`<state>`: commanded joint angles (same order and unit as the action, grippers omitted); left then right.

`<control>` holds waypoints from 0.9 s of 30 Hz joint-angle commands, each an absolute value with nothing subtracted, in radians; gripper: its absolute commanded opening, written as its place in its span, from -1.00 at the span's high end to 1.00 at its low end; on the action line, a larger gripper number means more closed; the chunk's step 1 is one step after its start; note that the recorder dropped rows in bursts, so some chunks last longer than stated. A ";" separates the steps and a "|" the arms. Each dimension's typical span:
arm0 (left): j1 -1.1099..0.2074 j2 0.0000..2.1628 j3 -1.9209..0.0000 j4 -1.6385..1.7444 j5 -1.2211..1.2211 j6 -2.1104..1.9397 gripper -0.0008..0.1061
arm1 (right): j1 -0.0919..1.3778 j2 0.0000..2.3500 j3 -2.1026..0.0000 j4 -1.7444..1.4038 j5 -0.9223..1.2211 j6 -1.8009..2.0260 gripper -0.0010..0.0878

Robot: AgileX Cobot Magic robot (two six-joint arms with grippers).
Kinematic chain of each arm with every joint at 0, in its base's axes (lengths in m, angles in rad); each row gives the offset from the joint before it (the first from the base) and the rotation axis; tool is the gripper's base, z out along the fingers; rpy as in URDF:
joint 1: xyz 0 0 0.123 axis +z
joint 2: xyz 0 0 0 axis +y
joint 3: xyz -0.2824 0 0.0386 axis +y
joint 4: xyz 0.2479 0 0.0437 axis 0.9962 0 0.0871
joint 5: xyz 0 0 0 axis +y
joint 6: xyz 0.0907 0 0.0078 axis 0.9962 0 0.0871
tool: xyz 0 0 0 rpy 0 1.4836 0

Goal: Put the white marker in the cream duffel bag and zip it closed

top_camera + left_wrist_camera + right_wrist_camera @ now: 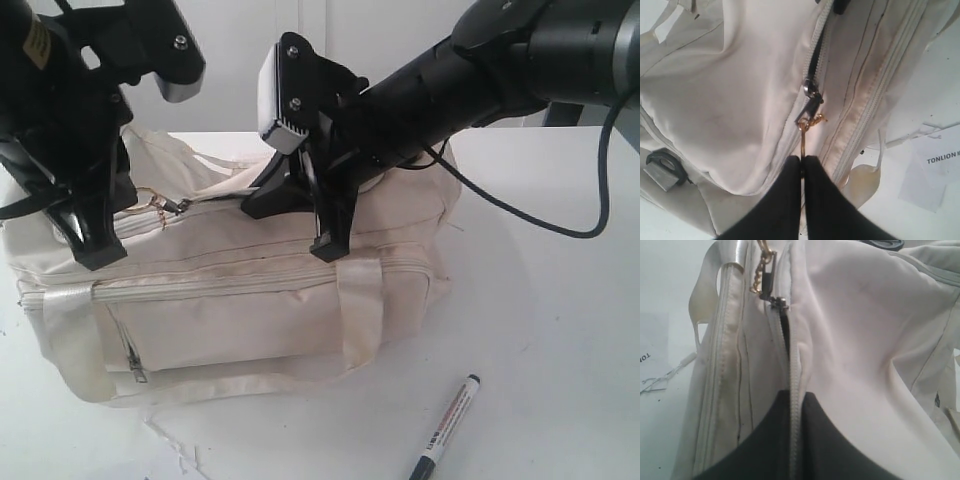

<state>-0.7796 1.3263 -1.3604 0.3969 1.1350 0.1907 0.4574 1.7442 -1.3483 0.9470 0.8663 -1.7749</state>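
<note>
White marker point(447, 428) lies unbagged at cream duffel bag's point(250, 300) five o'clock. Left gripper point(802, 159) jaws clamp the zip pull point(807, 122), and right gripper point(794, 392) jaws clamp the zip tape point(792, 367).

The cream duffel bag point(250, 300) lies on the table point(540, 300). The white marker point(446, 428) lies on the table before the bag's right end, apart from it. My left gripper point(801, 160) is at the zip pull point(810, 107) near the bag's left end, and my right gripper point(792, 392) is on its top, mid-length.
</note>
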 joint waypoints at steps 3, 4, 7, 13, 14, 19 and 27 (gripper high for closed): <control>-0.780 1.326 -1.360 0.404 1.148 0.196 0.99 | 0.457 1.744 -1.348 0.945 0.867 -1.773 0.98; -0.780 1.326 -1.360 0.403 1.155 0.202 0.99 | 0.457 1.744 -1.348 0.945 0.867 -1.771 0.98; -0.780 1.326 -1.360 0.416 1.174 0.209 0.99 | 0.457 1.744 -1.348 0.945 0.867 -1.771 0.98; -0.780 1.326 -1.360 0.439 1.204 0.209 0.99 | 0.457 1.744 -1.348 0.945 0.865 -1.769 0.98; -0.780 1.326 -1.360 0.439 1.206 0.209 0.99 | 0.457 1.744 -1.348 0.945 0.865 -1.769 0.98; -0.780 1.326 -1.360 0.445 1.221 0.223 0.99 | 0.457 1.744 -1.348 0.945 0.865 -1.769 0.98; -0.780 1.326 -1.360 0.500 1.221 0.223 0.99 | 0.457 1.744 -1.348 0.945 0.854 -1.765 0.98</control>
<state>-0.7796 1.3263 -1.3604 0.4998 1.2211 0.2231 0.4574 1.7442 -1.3483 0.9450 0.8544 -1.7650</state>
